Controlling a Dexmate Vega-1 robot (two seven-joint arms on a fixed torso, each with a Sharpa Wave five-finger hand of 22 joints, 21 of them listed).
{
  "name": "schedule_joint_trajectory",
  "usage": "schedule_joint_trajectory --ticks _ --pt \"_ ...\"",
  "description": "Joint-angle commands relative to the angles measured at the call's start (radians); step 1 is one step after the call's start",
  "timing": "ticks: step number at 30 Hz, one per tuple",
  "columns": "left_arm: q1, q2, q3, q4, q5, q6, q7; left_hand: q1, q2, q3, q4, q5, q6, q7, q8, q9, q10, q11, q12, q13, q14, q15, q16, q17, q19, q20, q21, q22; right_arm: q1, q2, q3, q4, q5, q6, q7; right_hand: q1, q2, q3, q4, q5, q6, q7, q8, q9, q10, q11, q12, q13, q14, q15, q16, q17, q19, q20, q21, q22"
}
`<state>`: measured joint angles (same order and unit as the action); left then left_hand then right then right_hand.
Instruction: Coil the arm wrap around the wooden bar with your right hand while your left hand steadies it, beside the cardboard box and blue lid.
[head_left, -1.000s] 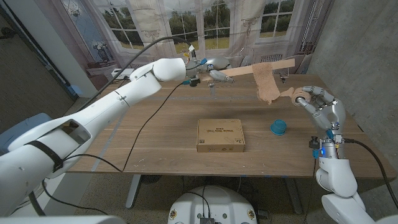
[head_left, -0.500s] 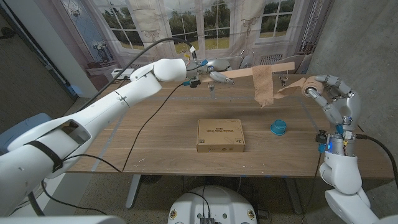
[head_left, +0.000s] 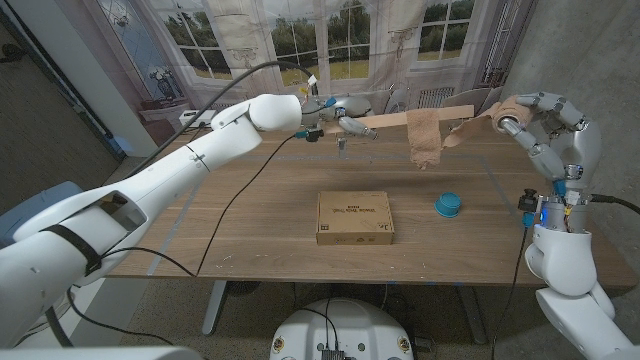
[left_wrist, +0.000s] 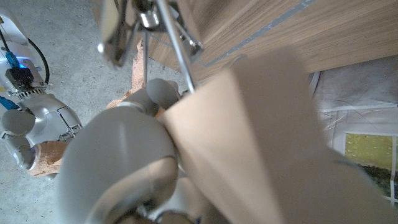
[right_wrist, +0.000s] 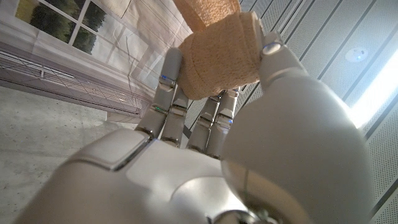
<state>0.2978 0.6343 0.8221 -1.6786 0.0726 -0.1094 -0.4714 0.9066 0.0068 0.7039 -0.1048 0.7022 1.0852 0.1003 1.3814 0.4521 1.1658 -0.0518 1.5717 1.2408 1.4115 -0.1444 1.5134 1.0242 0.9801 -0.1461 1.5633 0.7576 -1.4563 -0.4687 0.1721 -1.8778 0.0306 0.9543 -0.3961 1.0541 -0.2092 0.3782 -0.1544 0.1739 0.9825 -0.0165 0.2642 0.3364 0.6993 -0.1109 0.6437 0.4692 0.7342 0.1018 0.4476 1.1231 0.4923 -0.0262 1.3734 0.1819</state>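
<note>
The left hand (head_left: 345, 122) grips one end of the wooden bar (head_left: 400, 118), up in the air at the table's (head_left: 250, 215) 12 o'clock side. The wrap (head_left: 428, 138) hangs over the bar. The right hand (head_left: 545, 125), at 2 o'clock, has its fingers curled round the roll. The winding looks barely begun. Next the roll must go over the bar. The right wrist view shows the thumb (right_wrist: 273, 56) pressing the roll. The box (head_left: 354, 217) and blue lid (head_left: 447, 205) sit below.

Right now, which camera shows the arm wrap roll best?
The right wrist view: the arm wrap roll sits close-up in the right hand. Head view shows it small, trailing to the wooden bar; left wrist glimpses it.
</note>
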Motion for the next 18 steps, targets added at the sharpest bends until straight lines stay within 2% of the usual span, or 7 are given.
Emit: schedule_joint_trajectory --ticks 1,6,11,18 --pt "-0.002 -0.002 0.007 -0.014 0.01 0.02 -0.005 -0.001 0.007 0.007 0.0 -0.002 -0.026 0.016 0.009 0.006 0.003 -0.009 0.004 0.003 -0.001 -0.006 0.002 0.001 -0.001 -0.028 0.002 0.003 0.007 -0.092 0.057 -0.119 -0.038 -0.137 0.013 0.323 0.33 0.005 0.006 0.0 0.007 -0.001 -0.002 0.003 0.17 0.075 0.005 0.013 0.459 -0.329 -0.006 0.001 -0.024 -0.157 0.007 0.0" --pt "-0.004 -0.006 0.01 -0.014 0.012 0.013 -0.005 -0.001 0.007 0.007 0.0 -0.002 -0.024 0.019 0.006 -0.001 0.001 -0.01 0.004 0.003 0.0 -0.005 0.002 0.0 -0.001 -0.029 0.003 0.005 0.02 -0.149 0.072 -0.166 -0.028 -0.234 0.04 0.323 0.33 0.005 0.005 0.0 0.008 0.001 -0.003 0.003 0.173 0.074 0.003 0.011 0.464 -0.329 -0.007 0.002 -0.024 -0.155 0.011 0.0" --pt "-0.006 -0.009 0.014 -0.011 0.012 0.019 -0.01 -0.002 0.008 0.008 0.0 -0.002 -0.025 0.02 0.008 0.002 0.003 -0.009 0.004 0.003 -0.001 -0.005 0.003 0.003 -0.001 -0.029 0.001 0.005 0.047 -0.231 0.086 -0.211 0.006 -0.325 0.093 0.325 0.33 0.005 0.003 0.0 0.006 0.003 -0.004 0.004 0.176 0.077 0.001 0.01 0.467 -0.329 -0.009 0.002 -0.024 -0.156 0.013 0.0" --pt "-0.003 -0.005 0.015 -0.017 0.016 0.024 -0.009 -0.002 0.008 0.008 -0.001 -0.002 -0.028 0.018 0.011 0.006 0.003 -0.012 0.004 0.003 0.001 -0.004 -0.001 -0.004 -0.001 -0.029 0.0 0.002 0.13 -0.338 0.062 -0.233 0.066 -0.434 0.17 0.326 0.33 0.006 0.002 0.0 0.004 0.004 -0.007 0.004 0.174 0.074 -0.001 0.012 0.468 -0.329 -0.016 -0.001 -0.026 -0.156 0.017 0.0"
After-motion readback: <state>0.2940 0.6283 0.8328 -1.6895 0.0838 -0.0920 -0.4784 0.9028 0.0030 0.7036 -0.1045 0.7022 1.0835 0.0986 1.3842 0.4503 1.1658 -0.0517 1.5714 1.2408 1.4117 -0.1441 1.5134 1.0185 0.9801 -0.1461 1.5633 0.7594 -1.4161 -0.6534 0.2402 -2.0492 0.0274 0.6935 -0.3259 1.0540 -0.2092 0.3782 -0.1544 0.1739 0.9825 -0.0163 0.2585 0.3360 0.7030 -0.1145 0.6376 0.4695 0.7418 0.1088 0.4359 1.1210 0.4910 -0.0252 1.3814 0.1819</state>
